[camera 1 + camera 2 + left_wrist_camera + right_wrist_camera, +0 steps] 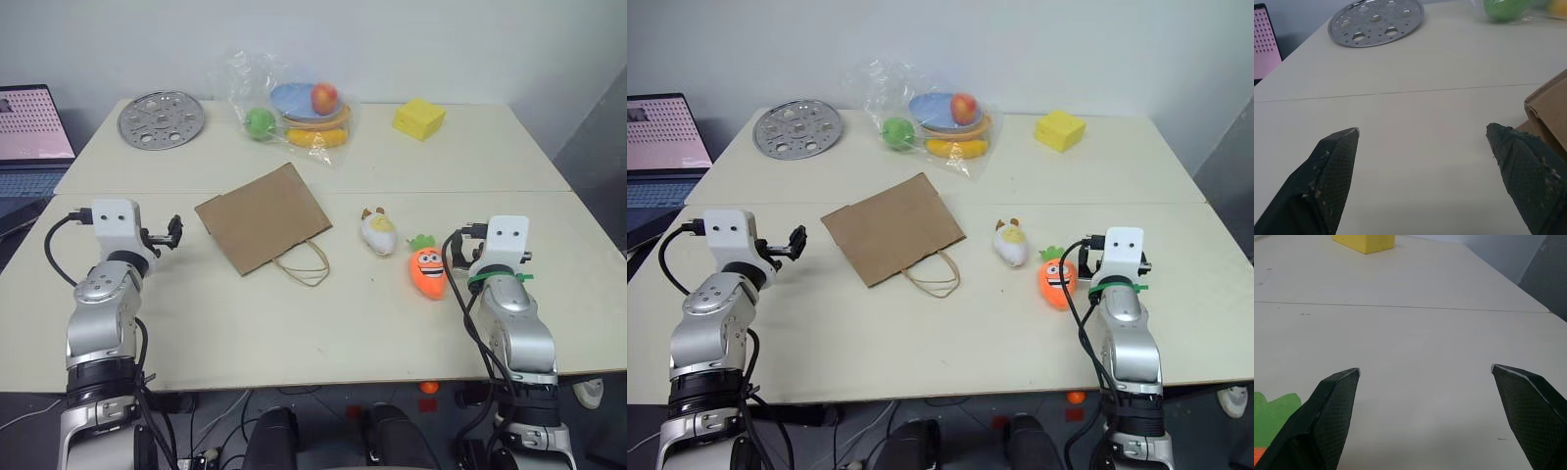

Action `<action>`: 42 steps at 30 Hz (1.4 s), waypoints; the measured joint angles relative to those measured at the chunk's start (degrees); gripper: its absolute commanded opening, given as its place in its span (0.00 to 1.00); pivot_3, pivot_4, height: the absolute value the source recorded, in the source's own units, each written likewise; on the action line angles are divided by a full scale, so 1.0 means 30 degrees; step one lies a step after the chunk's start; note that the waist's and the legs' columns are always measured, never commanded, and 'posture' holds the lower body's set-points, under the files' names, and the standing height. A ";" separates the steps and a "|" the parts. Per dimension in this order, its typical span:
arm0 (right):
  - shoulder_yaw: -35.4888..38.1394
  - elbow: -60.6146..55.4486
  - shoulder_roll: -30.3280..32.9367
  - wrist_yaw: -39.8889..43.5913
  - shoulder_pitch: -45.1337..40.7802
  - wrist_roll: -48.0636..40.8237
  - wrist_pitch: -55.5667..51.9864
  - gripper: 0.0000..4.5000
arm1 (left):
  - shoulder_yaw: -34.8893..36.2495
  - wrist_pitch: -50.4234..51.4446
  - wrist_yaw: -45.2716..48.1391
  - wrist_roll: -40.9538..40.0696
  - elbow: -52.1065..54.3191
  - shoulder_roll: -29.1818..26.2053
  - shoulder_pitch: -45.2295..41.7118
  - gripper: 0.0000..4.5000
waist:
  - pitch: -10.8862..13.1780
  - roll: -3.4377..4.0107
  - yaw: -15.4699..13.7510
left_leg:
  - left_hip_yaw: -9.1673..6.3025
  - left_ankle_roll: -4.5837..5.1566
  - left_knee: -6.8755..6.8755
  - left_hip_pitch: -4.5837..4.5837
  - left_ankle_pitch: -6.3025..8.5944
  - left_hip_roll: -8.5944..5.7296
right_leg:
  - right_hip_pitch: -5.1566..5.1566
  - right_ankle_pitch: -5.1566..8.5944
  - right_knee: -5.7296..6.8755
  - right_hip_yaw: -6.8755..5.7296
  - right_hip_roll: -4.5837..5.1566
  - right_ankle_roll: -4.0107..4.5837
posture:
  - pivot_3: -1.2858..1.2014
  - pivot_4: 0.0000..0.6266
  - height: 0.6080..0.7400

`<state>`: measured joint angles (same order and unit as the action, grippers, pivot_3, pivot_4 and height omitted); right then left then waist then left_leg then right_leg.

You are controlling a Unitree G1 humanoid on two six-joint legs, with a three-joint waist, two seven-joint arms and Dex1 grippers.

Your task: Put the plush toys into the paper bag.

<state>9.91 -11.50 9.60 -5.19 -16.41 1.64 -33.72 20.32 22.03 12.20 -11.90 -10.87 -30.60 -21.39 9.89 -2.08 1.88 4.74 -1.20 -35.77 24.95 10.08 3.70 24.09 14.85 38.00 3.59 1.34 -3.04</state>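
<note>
Brown paper bag (263, 216) is lying flat; my spread, empty left gripper (1422, 147) and right gripper (1425, 382) are holding still above the table, away from its closed mouth.

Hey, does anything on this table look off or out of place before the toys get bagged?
Yes: the paper bag lies flat and askew on the table, its mouth closed, so nothing can drop in yet.
</note>
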 measured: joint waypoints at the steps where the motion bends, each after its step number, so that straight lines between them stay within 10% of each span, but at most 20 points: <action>1: -0.0001 0.0002 0.0001 0.0008 0.0000 0.0000 0.0000 1.00 | 0.0000 0.0035 0.0006 -0.0030 0.0000 0.0000 0.0002 0.99 | 0.0000 0.0000 0.0001 | 0.0000 0.0000 0.0000 0.0000 0.0000 0.0000 | 0.0000 0.0000 0.0000 0.0000 0.0000 0.0000 | 0.52 0.24 1.00; 13: -0.0388 0.0003 0.0539 0.0639 -0.0047 0.0000 0.0059 1.00 | 0.0286 -0.0120 0.0519 -0.0686 0.0641 -0.0003 0.0298 0.99 | 0.0000 0.0000 0.0003 | 0.0009 0.0000 -0.0001 0.0000 0.0000 0.0000 | 0.0001 0.0000 -0.0002 0.0008 0.0000 0.0002 | 0.52 0.24 1.00; 22: -0.0546 -0.0362 0.4643 0.7156 -0.1168 -0.3044 0.0154 1.00 | -0.0173 -0.0107 0.6604 -0.2579 0.3045 -0.2974 0.0621 0.99 | 0.0004 -0.0007 -0.0007 | 0.0009 0.0002 0.0014 0.0000 0.0003 -0.0001 | 0.0000 0.0014 -0.0022 0.0001 0.0001 0.0026 | 0.52 0.24 1.00; 31: -0.1646 -0.3493 0.9809 1.6918 -0.1893 -0.9577 -0.2465 1.00 | -0.6489 0.0662 1.3911 -0.2925 0.6494 -0.5436 -0.0950 0.99 | 0.0014 -0.0023 -0.0059 | 0.0004 0.0011 0.0006 0.0000 0.0009 0.0004 | -0.0007 0.0087 -0.0032 0.0005 -0.0006 0.0151 | 0.52 0.24 1.00; 42: -0.2262 -0.4490 0.9193 1.5825 -0.2414 -1.0713 -0.3666 1.00 | -1.1126 -0.3345 1.4964 0.1258 0.4217 -0.3169 -0.2180 0.99 | 0.0018 -0.0031 -0.0055 | 0.0005 0.0015 -0.0019 0.0007 0.0010 -0.0001 | -0.0001 0.0079 -0.0026 0.0024 -0.0014 0.0138 | 0.52 0.24 1.00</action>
<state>3.13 -24.97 37.18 42.29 -23.66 -30.49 -44.72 -13.06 11.99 57.09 -8.13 1.78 -40.11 -27.93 9.94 -2.17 1.71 4.76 -1.15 -35.83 24.97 10.11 3.70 24.08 15.09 37.93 3.66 1.30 -2.62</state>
